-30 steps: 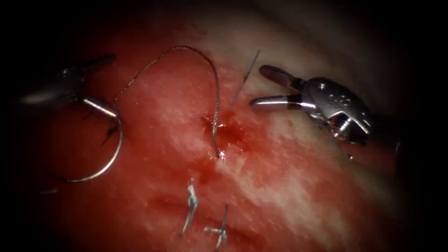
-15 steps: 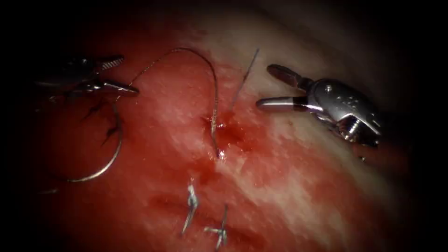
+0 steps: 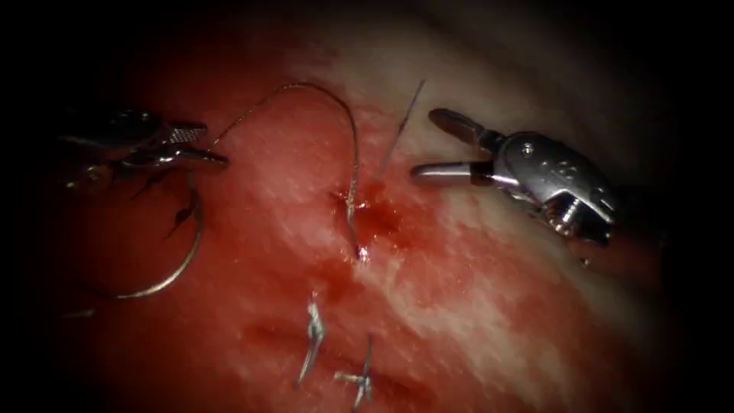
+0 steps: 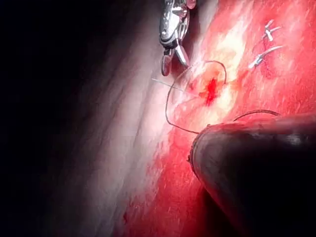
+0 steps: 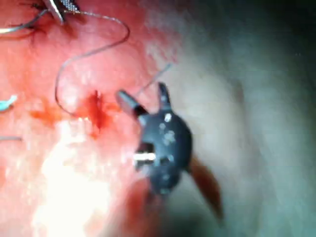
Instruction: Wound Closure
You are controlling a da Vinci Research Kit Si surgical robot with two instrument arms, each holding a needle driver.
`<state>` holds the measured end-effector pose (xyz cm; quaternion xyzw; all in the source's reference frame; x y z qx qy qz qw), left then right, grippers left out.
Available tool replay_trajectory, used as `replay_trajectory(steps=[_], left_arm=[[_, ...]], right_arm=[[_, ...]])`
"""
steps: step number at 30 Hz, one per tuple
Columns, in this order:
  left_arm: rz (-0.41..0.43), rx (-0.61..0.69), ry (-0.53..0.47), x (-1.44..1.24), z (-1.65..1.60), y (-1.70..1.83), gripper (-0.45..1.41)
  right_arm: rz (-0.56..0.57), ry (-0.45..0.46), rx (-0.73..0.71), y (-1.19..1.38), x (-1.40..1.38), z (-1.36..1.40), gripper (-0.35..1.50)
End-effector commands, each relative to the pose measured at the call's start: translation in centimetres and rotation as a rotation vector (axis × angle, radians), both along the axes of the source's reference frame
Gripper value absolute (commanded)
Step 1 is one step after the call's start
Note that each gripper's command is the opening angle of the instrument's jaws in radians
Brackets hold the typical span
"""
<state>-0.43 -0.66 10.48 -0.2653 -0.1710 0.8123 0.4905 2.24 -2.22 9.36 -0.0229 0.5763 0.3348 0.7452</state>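
Left tool (image 3: pixel 202 153) – jaws still apart around thread (image 3: pixel 336 103) by needle's tail; needle (image 3: pixel 172 271) lies free on tissue (image 3: pixel 474 306), left of cut (image 3: pixel 375 218). Right tool (image 3: pixel 428 145) – jaws apart, empty, beside cut.

From my console I see a black unlit surround (image 3: pixel 688 46) closing in on every edge of the endoscope view. The light falls as 1 bright pool in the middle, fading outward. The left wrist view carries a broad patch of the same darkness.
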Motion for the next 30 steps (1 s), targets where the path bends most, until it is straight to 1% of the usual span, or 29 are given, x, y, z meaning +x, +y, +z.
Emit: replay_trajectory(steps=[1, 2, 3, 5, 7, 8, 9, 11, 14, 15, 17, 19, 21, 23, 24, 26, 27, 28, 29, 30], left_arm=[[0.017, 0.006, 0.001, -0.05, 0.05, 0.03, 0.21], [0.03, 0.017, 0.003, -0.05, 0.05, 0.03, 0.21], [0.037, 0.025, -0.001, -0.05, 0.05, 0.03, 0.12], [0.044, 0.038, -0.015, -0.08, 0.05, 0.05, -0.45], [0.057, 0.065, -0.052, -0.1, 0.04, 0.07, -0.45], [0.074, 0.047, -0.101, -0.13, 0.03, 0.09, -0.45], [0.102, -0.01, -0.155, -0.17, -0.01, 0.1, -0.45], [0.103, -0.035, -0.171, -0.21, -0.05, 0.11, -0.45], [0.104, -0.067, -0.186, -0.25, -0.13, 0.1, -0.45], [0.103, -0.102, -0.205, -0.26, -0.22, 0.09, -0.45], [0.108, -0.119, -0.211, -0.25, -0.26, 0.08, -0.45], [0.124, -0.15, -0.217, -0.27, -0.34, 0.04, -0.45], [0.142, -0.179, -0.223, -0.3, -0.37, 0.02, -0.45], [0.171, -0.204, -0.245, -0.36, -0.38, 0.03, -0.45], [0.177, -0.213, -0.243, -0.42, -0.35, 0.04, -0.45], [0.179, -0.219, -0.242, -0.48, -0.31, 0.04, -0.45], [0.191, -0.216, -0.229, -0.57, -0.24, 0.03, -0.45], [0.201, -0.216, -0.219, -0.61, -0.2, 0.03, -0.45], [0.215, -0.233, -0.179, -0.68, -0.09, 0.02, -0.45], [0.221, -0.237, -0.17, -0.71, -0.04, 0.01, -0.45]], right_arm=[[-0.001, 0.002, -0.001, 0.01, 0.09, 0.06, 1.48], [-0.003, 0.004, -0.001, 0.01, 0.09, 0.06, 1.48], [-0.003, 0.004, -0.001, 0.0, 0.09, 0.06, 1.48], [-0.003, 0.004, -0.001, 0.0, 0.09, 0.05, 1.48], [-0.004, 0.006, -0.001, -0.01, 0.08, 0.05, 1.48], [0.0, 0.008, -0.004, -0.02, 0.07, 0.03, 1.48], [0.001, 0.01, -0.006, -0.05, 0.06, 0.01, 1.48], [-0.009, 0.003, -0.002, -0.09, 0.03, -0.01, 1.45], [-0.055, -0.027, 0.016, -0.18, -0.02, 0.01, 1.36], [-0.085, -0.039, 0.038, -0.27, -0.03, 0.08, 1.33], [-0.097, -0.033, 0.055, -0.3, -0.02, 0.12, 1.33], [-0.131, -0.004, 0.098, -0.37, 0.05, 0.21, 1.31], [-0.142, 0.005, 0.113, -0.42, 0.12, 0.25, 1.3], [-0.178, 0.039, 0.124, -0.47, 0.25, 0.24, 1.26], [-0.197, 0.064, 0.127, -0.49, 0.33, 0.2, 1.21], [-0.212, 0.079, 0.127, -0.51, 0.45, 0.15, 1.04], [-0.22, 0.1, 0.12, -0.53, 0.55, 0.12, 0.66], [-0.236, 0.114, 0.099, -0.54, 0.61, 0.09, 0.07], [-0.256, 0.143, 0.068, -0.54, 0.68, 0.06, -0.35], [-0.259, 0.162, 0.055, -0.54, 0.72, 0.04, -0.35]])
